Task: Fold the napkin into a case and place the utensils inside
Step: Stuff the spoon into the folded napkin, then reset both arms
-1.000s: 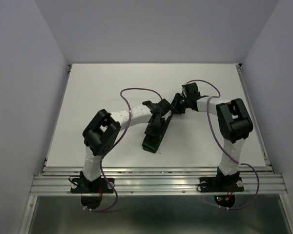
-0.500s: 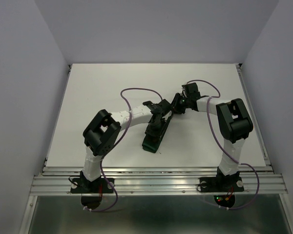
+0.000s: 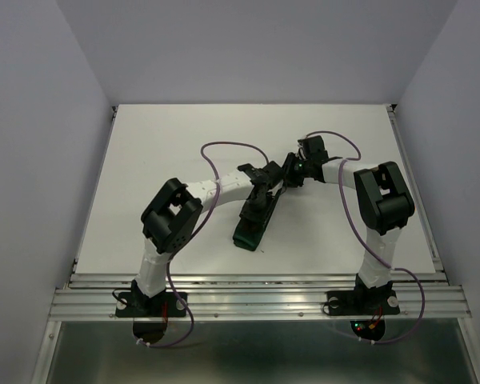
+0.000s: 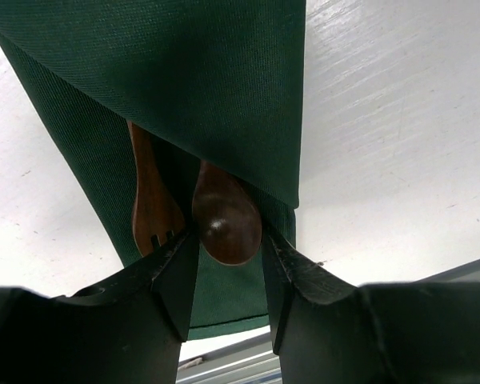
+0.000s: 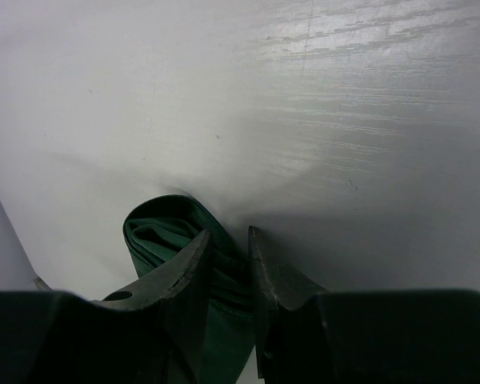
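The dark green napkin (image 3: 248, 230) lies folded into a narrow strip on the white table, running from the centre toward the near edge. In the left wrist view its upper flap (image 4: 184, 72) covers the handles of both utensils. The reddish-brown spoon (image 4: 226, 218) sticks out bowl-first, and the fork (image 4: 154, 214) lies just left of it with its tines showing. My left gripper (image 4: 228, 240) is shut on the spoon's bowl, a finger touching each side. My right gripper (image 5: 228, 236) is shut on the napkin's folded far end (image 5: 156, 228), over which both grippers (image 3: 274, 186) meet.
The white table (image 3: 160, 144) is walled on three sides. An aluminium rail (image 3: 256, 292) runs along the near edge by the arm bases. Purple cables (image 3: 224, 148) loop above both arms.
My left arm has shifted slightly forward and to the right, and its jaws have narrowed a little onto the spoon's bowl. The right arm and the napkin have stayed put.
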### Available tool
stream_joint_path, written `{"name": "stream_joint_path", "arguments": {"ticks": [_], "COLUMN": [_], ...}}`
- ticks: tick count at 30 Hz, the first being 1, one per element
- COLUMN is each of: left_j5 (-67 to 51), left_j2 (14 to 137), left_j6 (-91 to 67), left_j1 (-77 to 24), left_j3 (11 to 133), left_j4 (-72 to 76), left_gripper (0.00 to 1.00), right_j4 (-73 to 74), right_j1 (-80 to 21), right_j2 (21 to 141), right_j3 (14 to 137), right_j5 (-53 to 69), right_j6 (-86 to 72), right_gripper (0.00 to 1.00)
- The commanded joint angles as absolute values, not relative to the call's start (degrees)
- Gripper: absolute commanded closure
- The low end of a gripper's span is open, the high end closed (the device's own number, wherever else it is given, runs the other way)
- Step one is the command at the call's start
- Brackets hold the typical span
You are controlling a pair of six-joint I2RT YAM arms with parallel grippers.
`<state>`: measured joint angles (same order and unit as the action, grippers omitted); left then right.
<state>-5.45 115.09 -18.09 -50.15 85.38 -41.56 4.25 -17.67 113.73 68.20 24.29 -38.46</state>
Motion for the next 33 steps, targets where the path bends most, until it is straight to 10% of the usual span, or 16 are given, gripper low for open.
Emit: {"name": "stream_joint_path", "arguments": {"ticks": [1, 14, 21, 33], "left_j5": [-3.96, -3.34, -0.62, 3.08], "left_j2": [115.05, 113.38, 108.21, 98.37], "left_j6": [-17.67, -17.93, -18.37, -15.82], "left_j1": [-50.45, -50.45, -50.36, -41.85], "left_j3": [88.24, 90.00, 90.97, 97.82], "left_j4": [-43.24, -44.21, -46.23, -45.81], "left_gripper": [0.53, 0.36, 0.35, 0.35], "right_j4": [5.36, 5.71, 7.73, 15.37], "right_j1": [-18.28, -18.28, -18.28, -13.10], "right_j2": [114.87, 114.26, 110.40, 97.22], "right_j3": [68.99, 68.91, 69.34, 69.96], "right_j5": [23.29, 22.42, 12.76, -11.75], "right_j6": [-37.88, -38.06, -39.28, -38.68], "right_gripper": [0.69, 0.66, 0.20, 0.00]}}
